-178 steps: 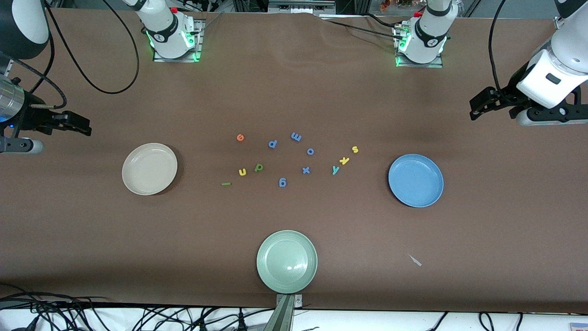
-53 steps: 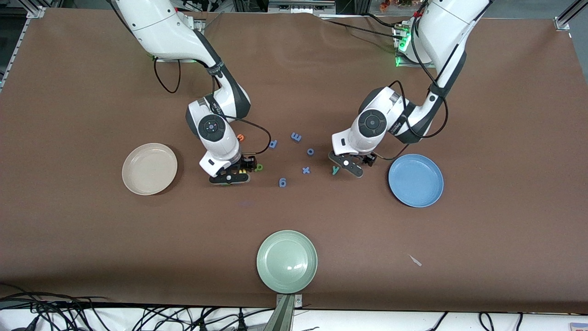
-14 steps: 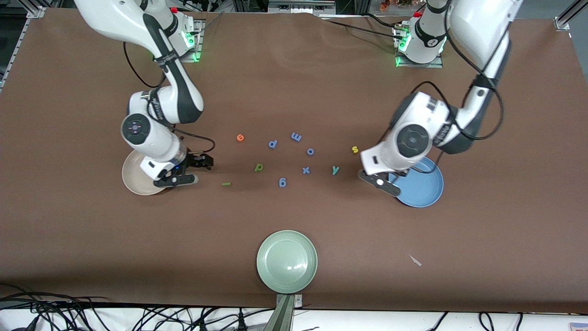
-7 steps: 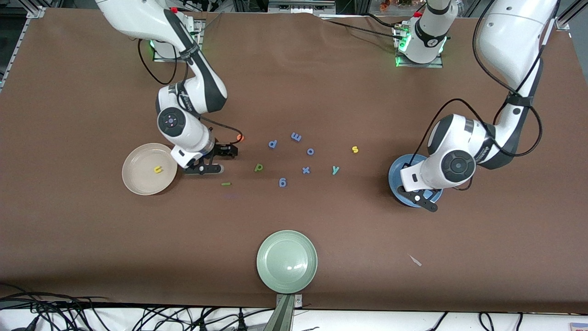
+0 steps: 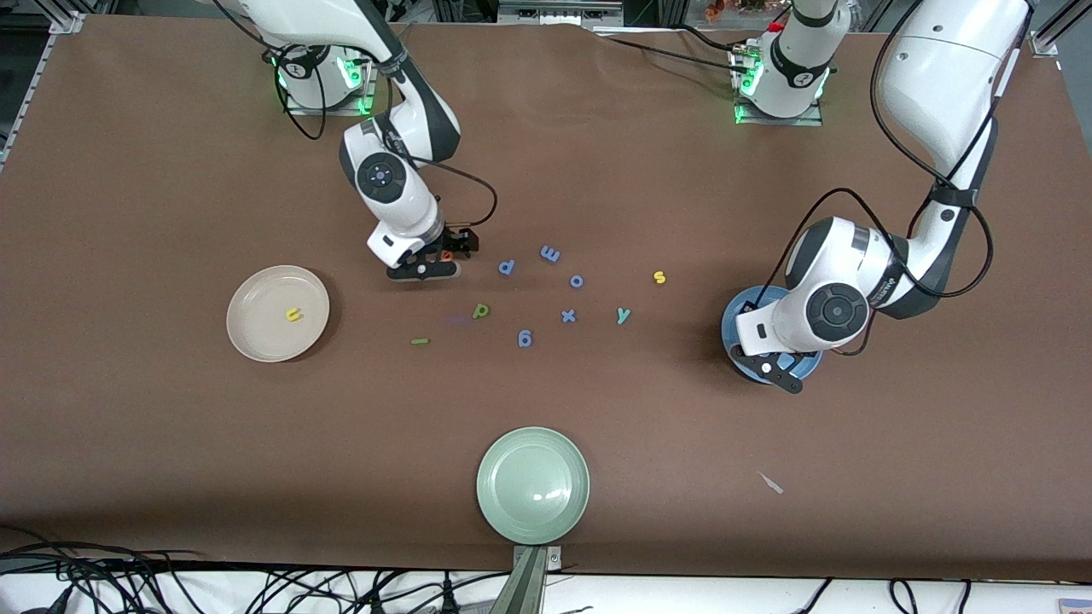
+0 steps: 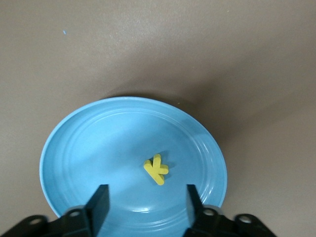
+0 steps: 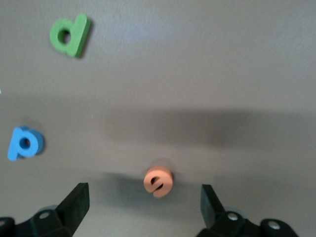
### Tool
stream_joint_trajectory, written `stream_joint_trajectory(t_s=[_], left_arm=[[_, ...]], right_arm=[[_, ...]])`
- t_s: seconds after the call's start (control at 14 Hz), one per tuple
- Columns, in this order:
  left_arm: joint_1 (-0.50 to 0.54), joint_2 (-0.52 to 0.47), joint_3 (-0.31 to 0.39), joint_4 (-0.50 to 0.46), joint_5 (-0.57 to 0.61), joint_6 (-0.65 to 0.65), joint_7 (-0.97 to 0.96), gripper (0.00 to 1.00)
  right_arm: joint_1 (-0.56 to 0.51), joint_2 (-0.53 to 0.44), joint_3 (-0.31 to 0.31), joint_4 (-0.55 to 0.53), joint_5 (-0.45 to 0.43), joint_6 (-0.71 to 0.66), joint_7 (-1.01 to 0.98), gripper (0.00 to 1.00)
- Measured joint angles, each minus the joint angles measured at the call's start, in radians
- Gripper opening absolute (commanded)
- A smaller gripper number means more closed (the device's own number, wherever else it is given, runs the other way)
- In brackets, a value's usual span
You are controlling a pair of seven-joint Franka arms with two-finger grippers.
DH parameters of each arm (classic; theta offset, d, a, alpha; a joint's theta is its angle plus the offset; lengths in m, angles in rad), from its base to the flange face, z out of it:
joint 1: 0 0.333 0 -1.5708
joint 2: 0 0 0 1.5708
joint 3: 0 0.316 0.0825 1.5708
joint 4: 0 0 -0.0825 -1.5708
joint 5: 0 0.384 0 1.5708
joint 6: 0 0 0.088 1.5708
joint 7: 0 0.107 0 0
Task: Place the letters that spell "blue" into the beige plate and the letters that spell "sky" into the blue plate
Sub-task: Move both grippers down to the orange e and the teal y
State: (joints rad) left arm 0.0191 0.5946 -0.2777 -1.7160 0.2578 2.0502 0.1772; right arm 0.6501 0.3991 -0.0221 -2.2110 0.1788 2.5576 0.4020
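Observation:
My left gripper hangs open over the blue plate, where the yellow-orange "k" lies free. In the front view the left arm covers most of this plate. Open too, my right gripper hovers over the orange "e", which sits on the table between its fingers. The beige plate holds the yellow "u". On the table lie the green "p", dark-green "l", teal "y" and yellow "s".
Several periwinkle-blue letters lie scattered among the task letters in the middle of the table. A pale green plate sits near the table's front edge. A small scrap lies toward the left arm's end.
The left gripper carried the "k" over the blue plate and opened, dropping it in. The right gripper left the "u" in the beige plate and moved over the orange "e".

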Motion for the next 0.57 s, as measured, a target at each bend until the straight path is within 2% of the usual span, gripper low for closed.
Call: stream_joint_trajectory(t_s=[0.29, 0.57], left_arm=[[0.000, -0.004, -0.002, 0.010, 0.000, 0.000, 0.000, 1.00], [-0.005, -0.018, -0.013, 0.023, 0.000, 0.000, -0.015, 1.00]], right_arm=[[0.011, 0.000, 0.000, -0.024, -0.049, 0.002, -0.001, 0.98], [0.011, 0.000, 0.000, -0.029, -0.081, 0.018, -0.001, 0.78]])
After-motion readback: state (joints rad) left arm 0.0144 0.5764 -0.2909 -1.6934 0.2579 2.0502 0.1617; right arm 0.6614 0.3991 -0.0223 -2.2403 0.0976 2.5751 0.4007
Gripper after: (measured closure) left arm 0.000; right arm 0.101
